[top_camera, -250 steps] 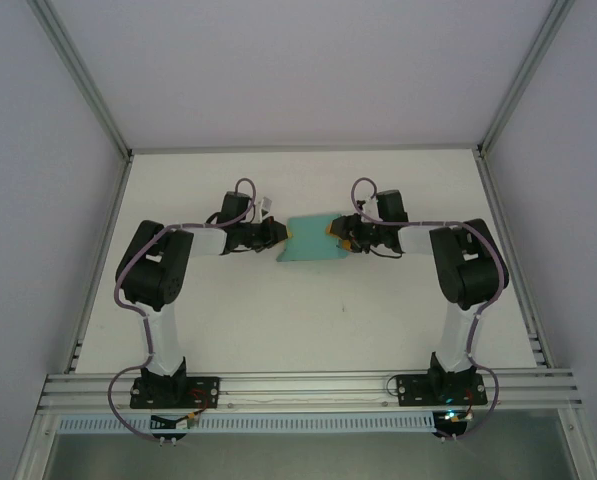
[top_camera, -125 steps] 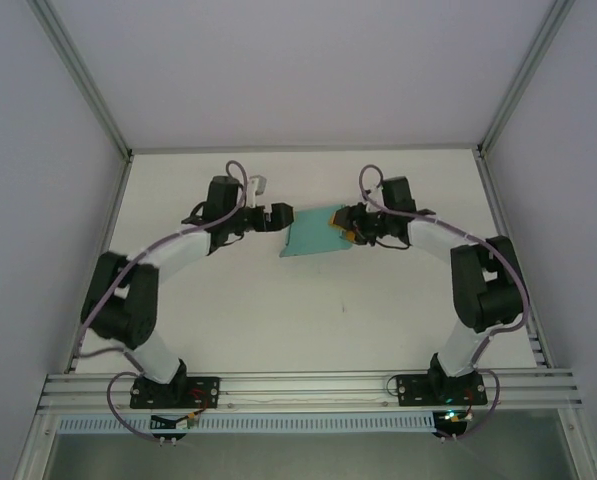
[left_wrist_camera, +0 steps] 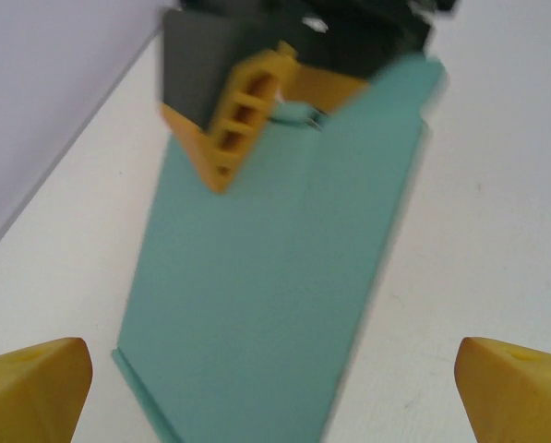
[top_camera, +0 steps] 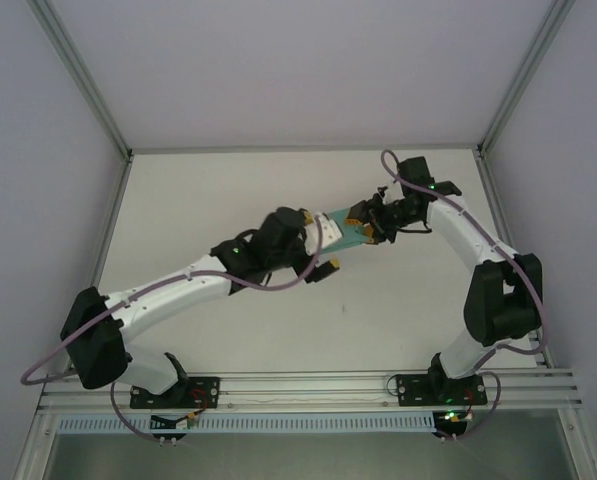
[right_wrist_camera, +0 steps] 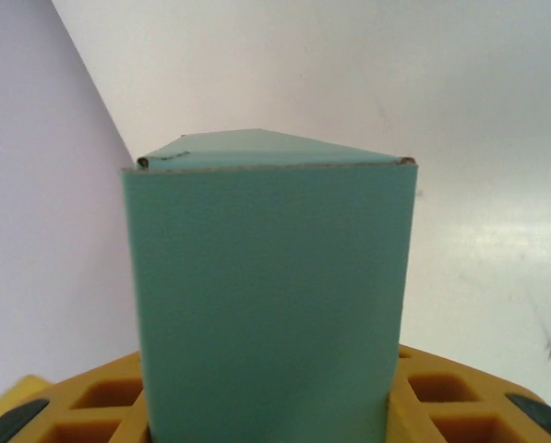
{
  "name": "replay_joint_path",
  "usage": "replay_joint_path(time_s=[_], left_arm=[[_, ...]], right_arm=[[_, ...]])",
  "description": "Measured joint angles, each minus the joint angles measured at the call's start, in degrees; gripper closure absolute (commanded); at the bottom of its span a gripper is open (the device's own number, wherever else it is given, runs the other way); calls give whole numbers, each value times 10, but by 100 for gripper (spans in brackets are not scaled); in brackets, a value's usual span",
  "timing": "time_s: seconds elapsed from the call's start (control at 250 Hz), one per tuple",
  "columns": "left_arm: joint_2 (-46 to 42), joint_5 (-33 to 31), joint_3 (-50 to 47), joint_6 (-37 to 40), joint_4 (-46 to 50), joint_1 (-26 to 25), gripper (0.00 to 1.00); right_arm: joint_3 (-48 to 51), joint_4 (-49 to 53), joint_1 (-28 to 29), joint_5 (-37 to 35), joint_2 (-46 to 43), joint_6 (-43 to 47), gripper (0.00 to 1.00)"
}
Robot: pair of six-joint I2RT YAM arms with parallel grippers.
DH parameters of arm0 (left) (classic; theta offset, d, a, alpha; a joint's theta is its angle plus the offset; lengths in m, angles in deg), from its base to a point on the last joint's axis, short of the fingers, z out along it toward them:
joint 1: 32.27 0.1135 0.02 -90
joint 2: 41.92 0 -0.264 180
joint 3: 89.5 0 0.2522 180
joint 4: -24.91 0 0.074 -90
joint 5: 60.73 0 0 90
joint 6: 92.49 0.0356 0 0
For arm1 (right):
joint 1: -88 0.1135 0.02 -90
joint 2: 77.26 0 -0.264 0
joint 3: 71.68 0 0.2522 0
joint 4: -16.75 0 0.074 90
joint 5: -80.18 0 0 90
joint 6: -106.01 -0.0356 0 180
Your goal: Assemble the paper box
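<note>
The right gripper [top_camera: 364,228] clamps one end of the teal paper box [top_camera: 340,231]; the left gripper [left_wrist_camera: 275,397] stands wide open, its yellow fingertips [left_wrist_camera: 30,388] either side of the box's other end.

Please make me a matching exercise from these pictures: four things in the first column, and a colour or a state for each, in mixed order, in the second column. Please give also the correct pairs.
Column 1
1. paper box
2. left gripper
3. right gripper
4. table

Column 2
A. white, lying under both arms
B. open wide, holding nothing
C. teal, gripped at one end
D. part-open, gripping the box

Pairs: 1-C, 2-B, 3-D, 4-A
</note>
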Motion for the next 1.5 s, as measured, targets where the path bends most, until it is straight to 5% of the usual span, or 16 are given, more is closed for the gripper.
replay_joint_path(time_s=[0.22, 0.431, 0.882, 1.07, 1.166, 1.21, 1.37, 1.501], left_arm=[[27, -70, 4, 57, 38, -30, 0], [32, -130, 5, 85, 42, -30, 11], [46, -133, 10, 118, 41, -33, 53], [50, -124, 10, 126, 49, -36, 61], [52, -119, 16, 125, 49, -35, 63], [52, -115, 20, 123, 50, -33, 64], [52, -80, 40, 112, 79, -10, 71], [57, -28, 60, 101, 137, 22, 71]], right_arm=[[-3, 70, -42, 56, -3, -20, 65], [-1, 110, -59, 101, -5, -23, 65], [11, 156, -64, 120, -8, 5, 59], [22, 158, -64, 122, -10, 8, 43], [22, 165, -62, 120, -20, 15, 25], [22, 166, -61, 115, -26, 19, 0], [5, 173, -63, 48, -39, 30, 0], [-6, 150, -71, -83, -62, 47, 0]])
